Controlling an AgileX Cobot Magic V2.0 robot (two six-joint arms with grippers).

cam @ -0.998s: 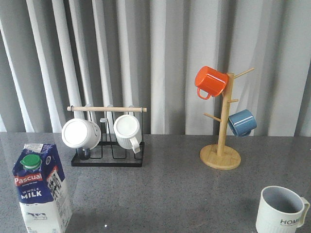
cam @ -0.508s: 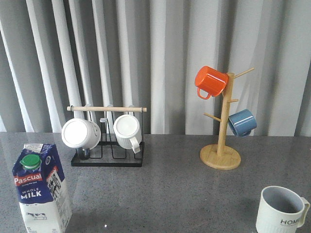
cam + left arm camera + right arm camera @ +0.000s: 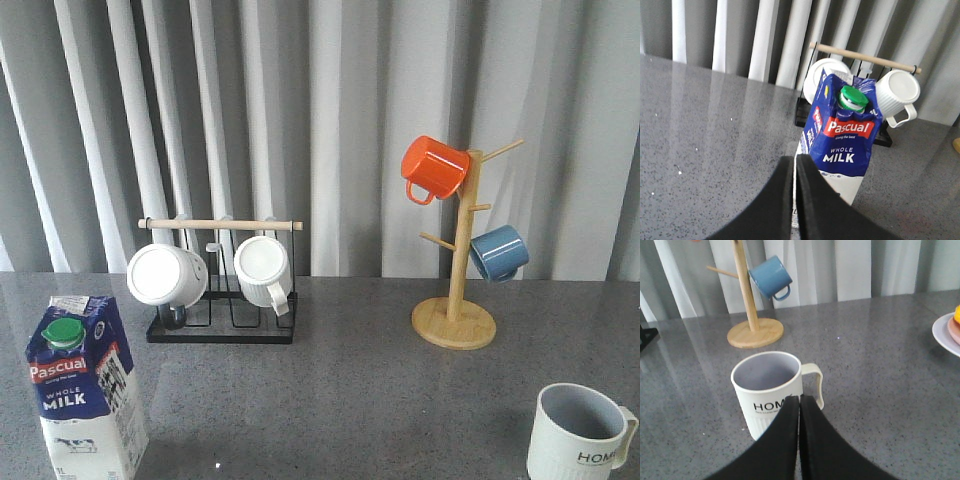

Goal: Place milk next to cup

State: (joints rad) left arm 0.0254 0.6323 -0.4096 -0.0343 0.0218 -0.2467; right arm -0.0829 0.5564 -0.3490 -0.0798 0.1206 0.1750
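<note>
Front view shows none of my arms or grippers. My milk [image 3: 85,385] stands upright at the table's [image 3: 340,400] near left corner, its base cut off by the picture's lower edge. My cup [image 3: 580,432] stands upright at the near right corner, well apart from the milk; its base and the end of its "HOME" lettering are cut off too. Toward the far edge on the left is a black rack [image 3: 222,285] with a wooden bar, holding two white mugs [image 3: 166,275] on their sides. Toward the far edge on the right is a wooden mug tree [image 3: 455,285] with an orange mug [image 3: 434,168] and a blue mug [image 3: 498,252] hung on it.

Left wrist view: my left gripper [image 3: 795,167] has its fingers pressed together, only a thin seam between them, holding nothing. They cover the lower near part of the milk, so I cannot tell whether the tips touch the carton or hang just in front of it. The green cap [image 3: 852,98] and red label are plain. The rack's base is mostly hidden behind the carton.

Right wrist view: my right gripper [image 3: 800,405] is likewise closed finger to finger and empty, its tips over the cup's near wall, hiding the last letter of the word. They do not touch the cup. The cup's inside looks grey and empty, its handle pointing away from the mug tree. At the picture's edge a plate [image 3: 944,334] with something orange and yellow on it is cut off; what it holds is unclear.
</note>
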